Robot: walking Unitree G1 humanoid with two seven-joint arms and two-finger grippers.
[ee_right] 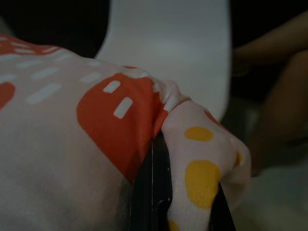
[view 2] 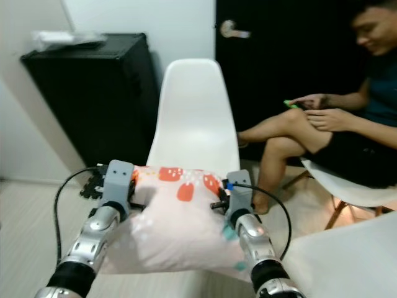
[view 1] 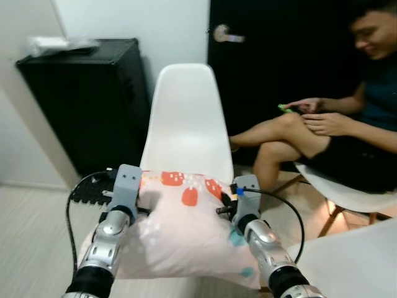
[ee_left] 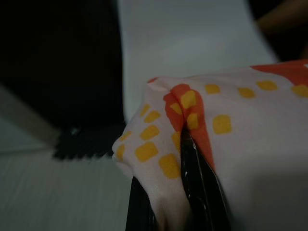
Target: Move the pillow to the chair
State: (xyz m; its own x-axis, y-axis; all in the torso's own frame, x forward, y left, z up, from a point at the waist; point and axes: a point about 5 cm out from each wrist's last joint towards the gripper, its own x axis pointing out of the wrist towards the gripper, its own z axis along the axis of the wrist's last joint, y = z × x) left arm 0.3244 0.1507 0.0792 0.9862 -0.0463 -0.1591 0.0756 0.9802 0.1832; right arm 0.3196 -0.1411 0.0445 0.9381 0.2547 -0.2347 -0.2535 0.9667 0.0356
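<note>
We observed a pale, ribbed floor (view 1: 37, 217) and a white wall (view 1: 124, 18). At centre frame stood a white moulded plastic chair (view 1: 186, 118); at upper left, a black cabinet (view 1: 87, 99); at upper right, a black door with a silver lever handle (view 1: 226, 34). A seated person (view 1: 347, 124) occupied the right edge on another white chair (view 1: 347, 192). The soft pale-pink pillow printed with orange and yellow shapes (view 1: 180, 230) hung at lower centre, in front of the chair seat, between both arms. The left gripper (ee_left: 185, 159) was clenched on the pillow's left corner, cloth pinched between its black fingers (ee_left: 197, 187). The right gripper (ee_right: 163, 159) likewise pinched the right corner, its fingers (ee_right: 154, 187) closed on fabric.
</note>
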